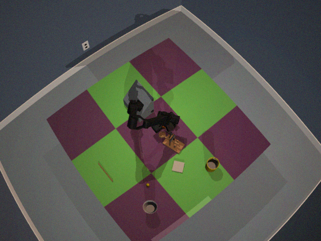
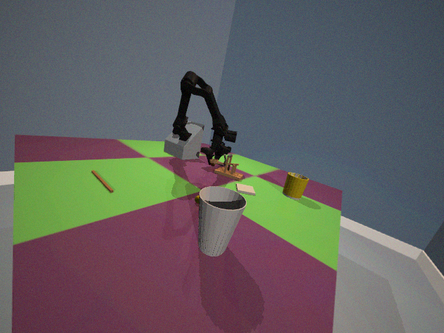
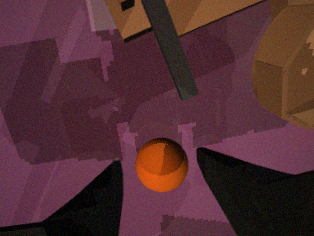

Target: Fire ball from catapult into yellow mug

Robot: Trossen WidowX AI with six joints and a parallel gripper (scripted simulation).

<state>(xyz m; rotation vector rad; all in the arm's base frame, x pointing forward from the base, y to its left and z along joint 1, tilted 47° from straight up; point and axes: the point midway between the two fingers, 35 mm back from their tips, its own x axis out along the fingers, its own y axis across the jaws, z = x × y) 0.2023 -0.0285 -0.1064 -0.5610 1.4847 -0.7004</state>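
Orange ball btwn pincer tips, gap ea. side; pincer part-open, ungripped.

catapult cut off by the wrist view's edge, yellow ball partly hidden (white cup in front)

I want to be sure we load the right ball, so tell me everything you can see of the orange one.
The orange ball is small, round and smooth, in one plain colour, with its far side in shadow. It sits on a purple square beside the catapult's cup, not in it. The pincer's fingers stand on either side, with gaps showing. Its material is unclear.
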